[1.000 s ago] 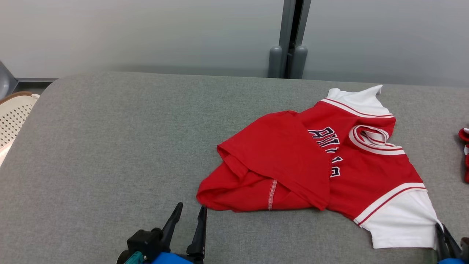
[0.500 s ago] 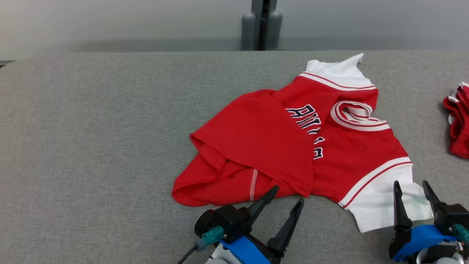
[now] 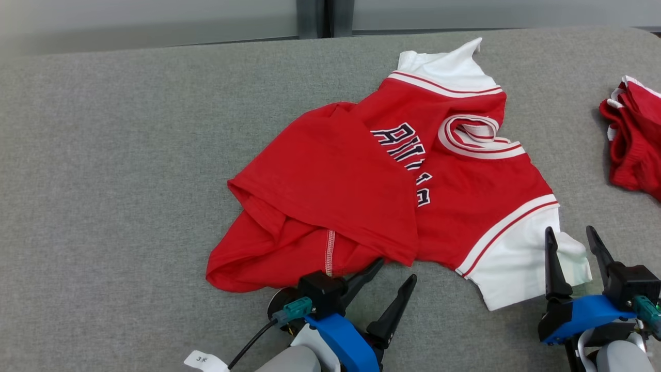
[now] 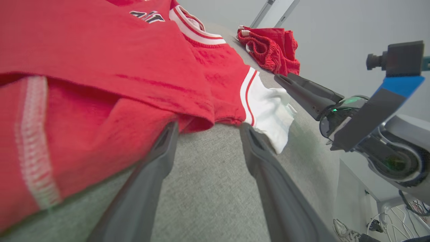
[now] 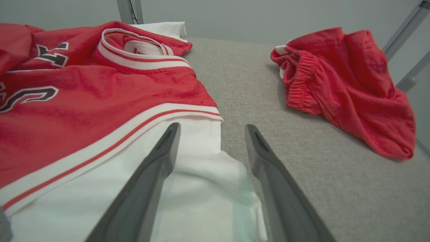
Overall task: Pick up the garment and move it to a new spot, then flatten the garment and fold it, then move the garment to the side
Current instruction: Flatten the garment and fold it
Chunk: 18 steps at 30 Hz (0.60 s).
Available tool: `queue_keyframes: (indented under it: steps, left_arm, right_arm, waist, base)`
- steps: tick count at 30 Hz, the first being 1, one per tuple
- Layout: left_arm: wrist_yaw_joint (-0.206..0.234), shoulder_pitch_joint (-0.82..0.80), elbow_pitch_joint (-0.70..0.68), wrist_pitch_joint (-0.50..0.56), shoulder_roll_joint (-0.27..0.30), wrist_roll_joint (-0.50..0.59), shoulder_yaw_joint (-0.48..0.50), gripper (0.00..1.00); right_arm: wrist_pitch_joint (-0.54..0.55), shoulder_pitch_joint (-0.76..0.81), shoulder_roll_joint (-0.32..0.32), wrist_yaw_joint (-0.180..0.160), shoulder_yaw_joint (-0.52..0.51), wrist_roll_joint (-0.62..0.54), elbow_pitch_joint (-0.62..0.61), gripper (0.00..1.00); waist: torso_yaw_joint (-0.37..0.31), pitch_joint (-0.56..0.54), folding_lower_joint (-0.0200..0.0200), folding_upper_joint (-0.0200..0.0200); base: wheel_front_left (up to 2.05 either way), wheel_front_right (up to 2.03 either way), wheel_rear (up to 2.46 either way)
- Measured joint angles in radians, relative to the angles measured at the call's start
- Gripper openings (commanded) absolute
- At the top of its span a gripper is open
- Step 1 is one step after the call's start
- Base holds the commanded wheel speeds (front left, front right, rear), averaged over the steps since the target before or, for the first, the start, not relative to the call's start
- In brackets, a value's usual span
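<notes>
Head view: the camera has tipped down and swung, so the whole scene has slid. The rumpled red-and-white cotton jersey (image 3: 361, 181) keeps the same pose, lower half folded over, right of the middle of the grey felt-covered table (image 3: 113, 155). The real change is in the arms, the left having advanced to its near edge and the right having opened at the sleeve. The left gripper (image 3: 396, 269) is spread open at the red hem, and the right gripper (image 3: 569, 230), also open, straddles the white sleeve (image 3: 511, 268). A crumpled red cloth heap (image 3: 632, 134) sits apart at the right.

Left wrist view: one fingertip meets the folded-over red hem (image 4: 193, 114) while the other is over bare table. Nothing is pinched.

Right wrist view: the sleeve's corner lies between the parted fingers, uncaught.

The pick-up looks imminent, with the two-handed grasp lined up but not yet made.
</notes>
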Motion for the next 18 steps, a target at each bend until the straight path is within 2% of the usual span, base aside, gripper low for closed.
queue_keyframes:
  steps: [14, 15, 16, 17, 18]
  left_arm:
    - [0.0, -0.022, -0.045, -0.003, -0.008, -0.028, 0.034, 1.0]
    - [0.0, -0.024, -0.047, -0.003, -0.008, -0.028, 0.037, 0.96]
    - [0.0, -0.026, -0.046, -0.003, -0.009, -0.028, 0.04, 0.68]
    - [0.0, -0.028, -0.045, -0.003, -0.009, -0.027, 0.044, 0.27]
    - [0.0, -0.03, -0.045, -0.003, -0.009, -0.025, 0.051, 0.0]
  right_arm:
    - [0.0, -0.017, 0.002, 0.0, 0.036, 0.045, -0.008, 1.0]
    - [0.0, -0.017, 0.002, 0.0, 0.038, 0.045, -0.007, 1.0]
    - [0.0, -0.018, 0.002, 0.0, 0.04, 0.047, -0.007, 1.0]
    - [0.0, -0.018, 0.002, 0.0, 0.042, 0.049, -0.006, 1.0]
    - [0.0, -0.019, 0.002, 0.0, 0.044, 0.052, -0.005, 1.0]
  waist:
    - [-0.028, 0.037, -0.0001, 0.0]
    - [-0.029, 0.038, -0.0001, 0.0]
    - [-0.03, 0.039, -0.0001, 0.0]
    - [-0.032, 0.04, -0.0001, 0.0]
    - [-0.033, 0.041, -0.0001, 0.0]
  base:
    - [0.0, 0.0, 0.0]
    - [0.0, 0.0, 0.0]
    - [0.0, 0.0, 0.0]
    - [0.0, 0.0, 0.0]
    - [0.0, 0.0, 0.0]
